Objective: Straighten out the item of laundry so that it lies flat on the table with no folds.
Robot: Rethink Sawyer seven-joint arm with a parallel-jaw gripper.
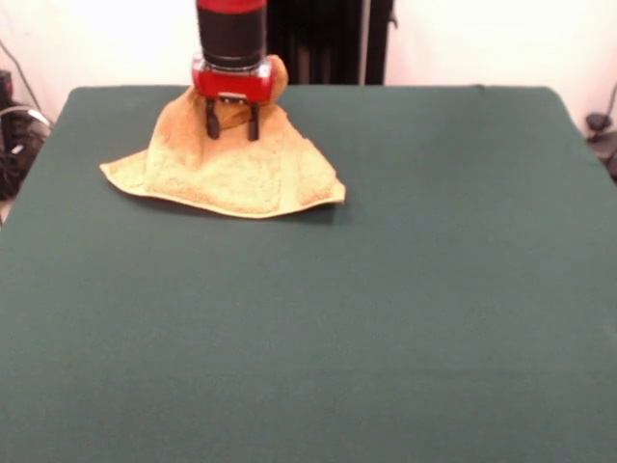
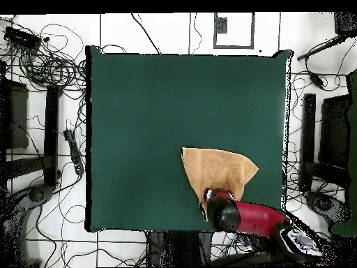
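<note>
At the front view's upper left, our gripper (image 1: 231,126) rests open on the towel (image 1: 231,174) to unfold it.

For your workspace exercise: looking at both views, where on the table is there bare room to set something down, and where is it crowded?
Bare green table runs from the towel to the camera-side edge and the whole right side in the front view. Crowded only at the far-left corner, where the hand rests on the towel.

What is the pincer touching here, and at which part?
The pincer rests open on the towel at a bunched-up part near its far edge.
</note>
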